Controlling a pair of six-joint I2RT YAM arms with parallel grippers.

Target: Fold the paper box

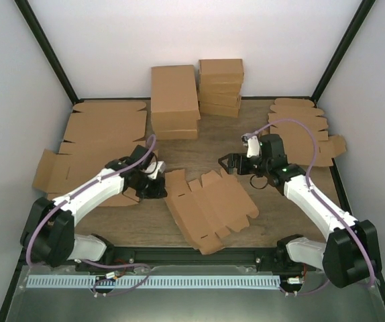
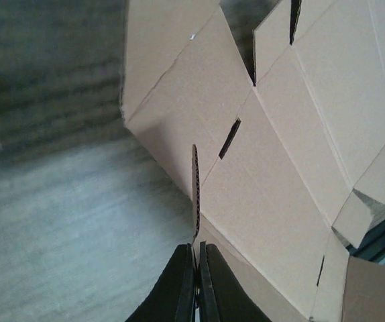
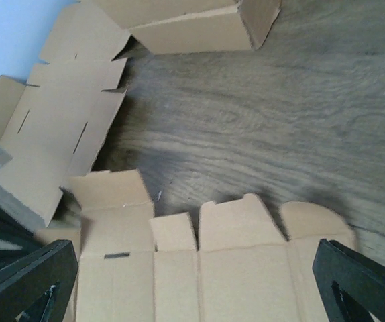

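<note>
Two tools work the unfolded paper box (image 1: 209, 208) at mid-tabletop (image 1: 212, 141). The left tool (image 2: 196, 275) is clamped on a raised side flap (image 2: 194, 188), likely starting a crease. The right tool (image 1: 228, 163) is spread apart above the far flaps (image 3: 243, 215), ready to assist.

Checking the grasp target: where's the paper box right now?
Top view: paper box lies mostly flat at table centre; left gripper pinches its left flap, open right gripper hovers just beyond its far edge.

paper box (image 1: 209, 208) plain brown cardboard, unfolded blank with creases, slots and tabbed flaps, lies mostly flat and diagonal mid table (image 1: 212, 144) toward near edge, one left-side flap edge raised upright
</note>
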